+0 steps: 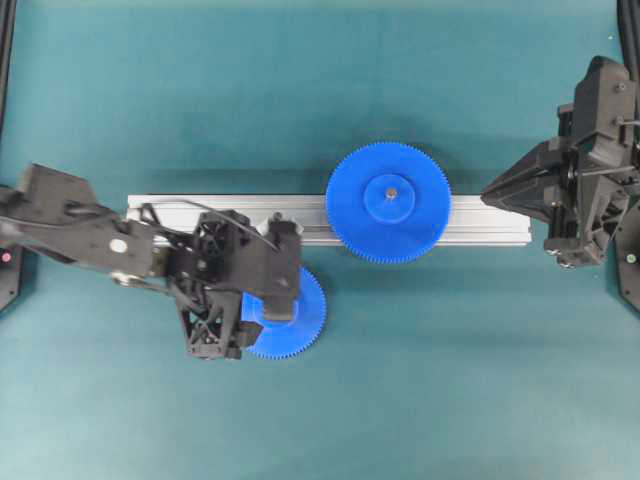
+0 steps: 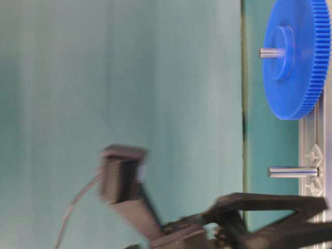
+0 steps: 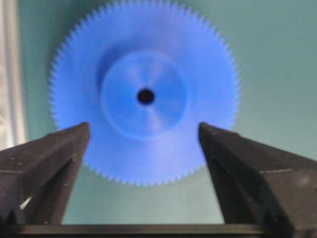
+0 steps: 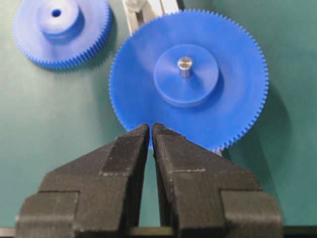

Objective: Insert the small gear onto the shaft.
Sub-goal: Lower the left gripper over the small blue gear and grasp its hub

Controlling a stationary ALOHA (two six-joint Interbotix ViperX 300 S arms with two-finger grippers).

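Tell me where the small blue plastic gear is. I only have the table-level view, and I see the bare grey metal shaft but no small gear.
Observer: The small blue plastic toothed gear lies flat on the teal mat beside the aluminium rail, partly hidden under the left arm.
Operator: Is the left end effector gripping it?
Observer: No. In the left wrist view the left end effector is open, its fingers wide apart above the gear.
Operator: And the right end effector?
Observer: The right end effector is shut and empty, pointing at the large blue gear seated on its pin.
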